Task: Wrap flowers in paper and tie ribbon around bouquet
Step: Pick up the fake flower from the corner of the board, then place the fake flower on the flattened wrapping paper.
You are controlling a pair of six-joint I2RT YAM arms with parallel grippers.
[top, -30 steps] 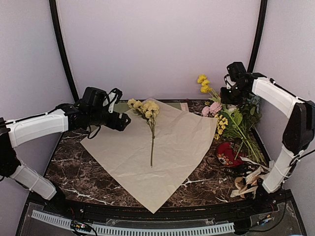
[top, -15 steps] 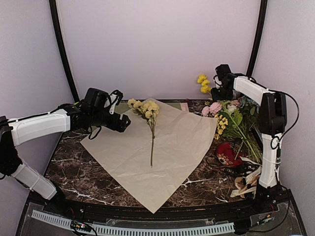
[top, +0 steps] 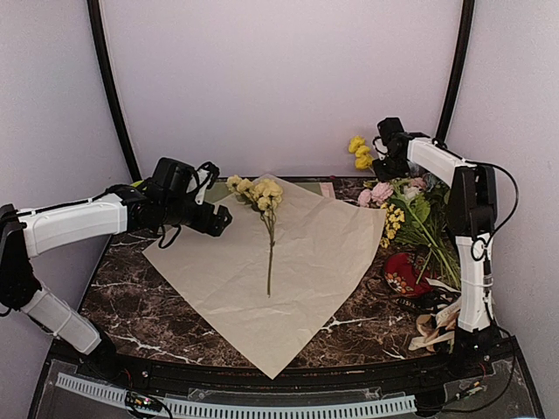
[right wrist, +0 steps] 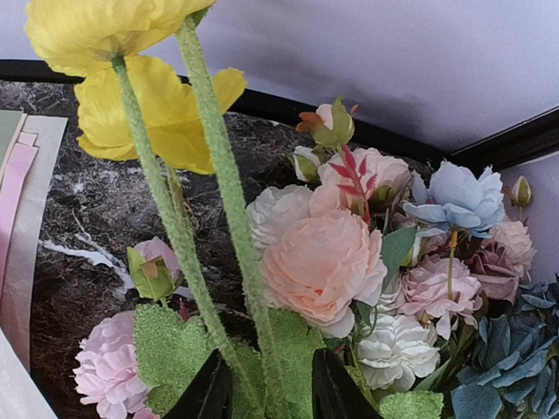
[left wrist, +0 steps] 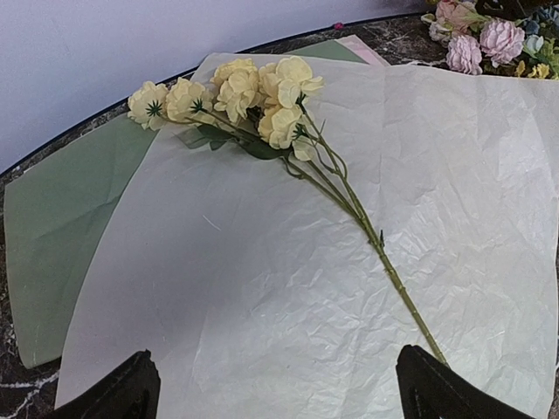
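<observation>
Noted paper point(top: 306, 262) flat, tan side up, mid-table, one yellow-blossom stem point(top: 266, 227) along its middle, far-left edge overlapping green sheet point(left wrist: 61, 244), bare marble point(top: 131, 288) off near edges, left gripper point(left wrist: 278, 384) splayed wide above left edge, right gripper point(right wrist: 272, 388) closing on tall yellow flower stems point(right wrist: 231, 201) beside crowded pile point(top: 419, 214) at right rim.

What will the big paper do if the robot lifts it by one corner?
The paper looks thin and crinkled, so it would probably droop and fold rather than stay flat. It seems light, so it may slide easily on the smooth table. The flower lying on it would likely roll off.
</observation>
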